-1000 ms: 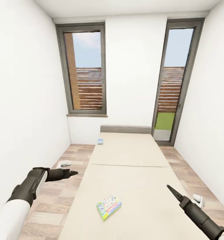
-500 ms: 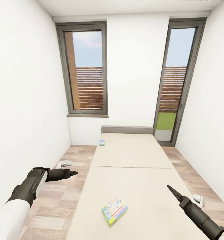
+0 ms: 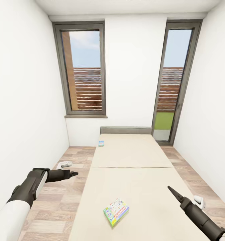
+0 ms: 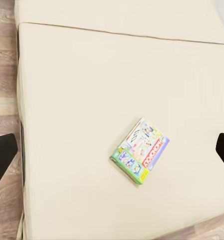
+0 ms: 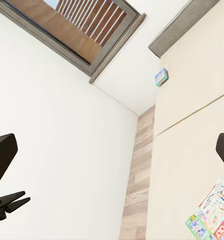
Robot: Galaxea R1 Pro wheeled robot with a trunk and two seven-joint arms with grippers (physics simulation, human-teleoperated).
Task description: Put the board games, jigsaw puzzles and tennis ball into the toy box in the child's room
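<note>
The white-green Monopoly game box with red band (image 3: pixel 116 211) lies flat on the low beige bed (image 3: pixel 132 157), near its foot; the small blue game box (image 3: pixel 101 143) sits by the headboard. Best roll closer first, then lower the left gripper (image 3: pixel 73 173), jaws apart, squarely across the Monopoly box's narrow edges. The right gripper (image 3: pixel 170 189) hovers jaws apart, empty.

Matt beige cloth bed (image 3: pixel 132 174), wood-plank floor (image 3: pixel 55 204), glossy printed cardboard board game (image 3: pixel 116 211)

Bedroom in a home — narrow, white-walled, rendered in simulation. Contents: low wide bed with plain beige mattress and grey headboard (image 3: pixel 127 157); wood-plank floor (image 3: pixel 55 201); tall dark-framed window (image 3: pixel 81 70) and full-height glazed door (image 3: pixel 171 83) — both facing brown slatted fencing; white-green Monopoly game box (image 3: pixel 116 211) lying on the mattress.
</note>
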